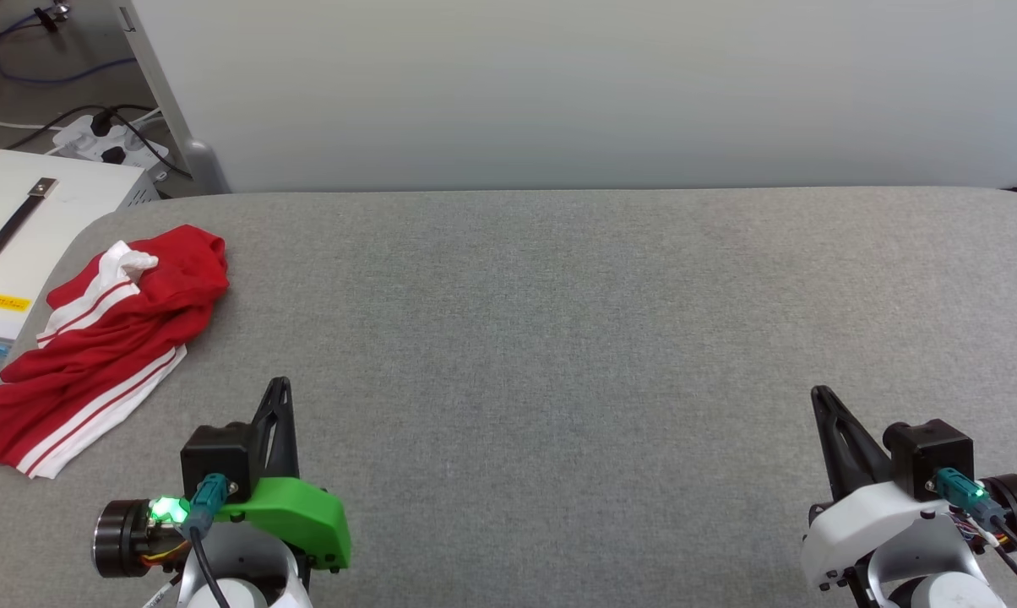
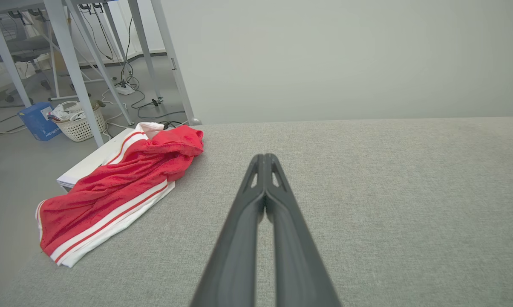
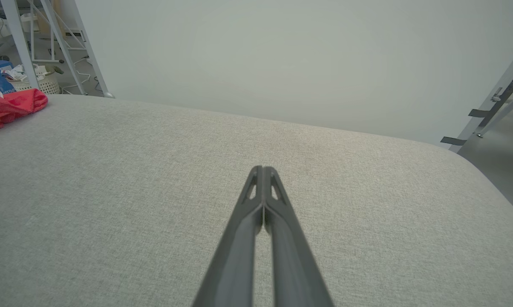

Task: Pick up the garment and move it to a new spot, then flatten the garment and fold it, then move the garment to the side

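Garment (image 1: 107, 346) lies crumpled, pickup not yet begun; left gripper (image 1: 280, 387) and right gripper (image 1: 819, 393), both pressed together, must spread and reach leftward

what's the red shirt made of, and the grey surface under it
The garment looks like thin, soft knit fabric, matte: it slumps in loose folds, with white striped trim. The table seems covered in woven grey cloth, matte, with a fine flecked weave and rounded edge; what lies beneath the cloth cannot be told.
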`<state>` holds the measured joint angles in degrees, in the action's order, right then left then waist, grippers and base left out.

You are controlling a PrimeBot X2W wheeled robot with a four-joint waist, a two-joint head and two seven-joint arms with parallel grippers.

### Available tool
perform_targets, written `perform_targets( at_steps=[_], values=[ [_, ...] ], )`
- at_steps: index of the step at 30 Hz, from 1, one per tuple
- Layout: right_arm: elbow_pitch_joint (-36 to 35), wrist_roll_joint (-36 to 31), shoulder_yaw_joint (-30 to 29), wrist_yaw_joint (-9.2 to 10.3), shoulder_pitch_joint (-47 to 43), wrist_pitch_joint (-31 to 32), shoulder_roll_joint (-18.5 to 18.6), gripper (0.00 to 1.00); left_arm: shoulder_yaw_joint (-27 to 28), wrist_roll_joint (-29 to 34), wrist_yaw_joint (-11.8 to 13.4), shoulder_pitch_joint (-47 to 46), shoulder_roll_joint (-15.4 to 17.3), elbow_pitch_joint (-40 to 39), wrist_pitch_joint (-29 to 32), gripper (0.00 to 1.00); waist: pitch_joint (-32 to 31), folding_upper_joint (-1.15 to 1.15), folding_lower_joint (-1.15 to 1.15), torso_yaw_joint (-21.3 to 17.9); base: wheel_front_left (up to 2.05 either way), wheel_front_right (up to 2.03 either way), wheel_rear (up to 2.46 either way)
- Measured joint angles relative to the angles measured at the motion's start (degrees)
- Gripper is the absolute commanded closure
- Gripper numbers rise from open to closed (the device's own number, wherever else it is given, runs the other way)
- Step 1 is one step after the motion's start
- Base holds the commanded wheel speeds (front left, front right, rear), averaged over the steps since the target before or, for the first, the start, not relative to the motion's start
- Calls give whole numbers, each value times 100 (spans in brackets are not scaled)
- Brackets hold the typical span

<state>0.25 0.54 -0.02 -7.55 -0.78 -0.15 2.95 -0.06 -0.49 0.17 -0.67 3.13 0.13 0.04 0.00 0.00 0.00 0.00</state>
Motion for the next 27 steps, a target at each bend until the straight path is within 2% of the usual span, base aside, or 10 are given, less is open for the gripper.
perform_targets(
  at_steps=[23, 24, 27],
  values=[
    [0, 0, 0, 0, 0, 0, 0, 100, 0, 0, 0, 0, 0, 0, 0, 100, 0, 0, 0, 0, 0, 0, 0],
    [2, 3, 0, 0, -1, 0, 0, 0, 0, -1, 1, -1, 1, 1, 0, 0, 0, 0, 0, 0, 0, 0, 0],
    [4, 4, 0, 0, -1, 0, 0, 0, -1, -1, 1, -1, 1, 1, 0, 0, 1, 0, 0, 0, 0, 0, 0]
  ],
)
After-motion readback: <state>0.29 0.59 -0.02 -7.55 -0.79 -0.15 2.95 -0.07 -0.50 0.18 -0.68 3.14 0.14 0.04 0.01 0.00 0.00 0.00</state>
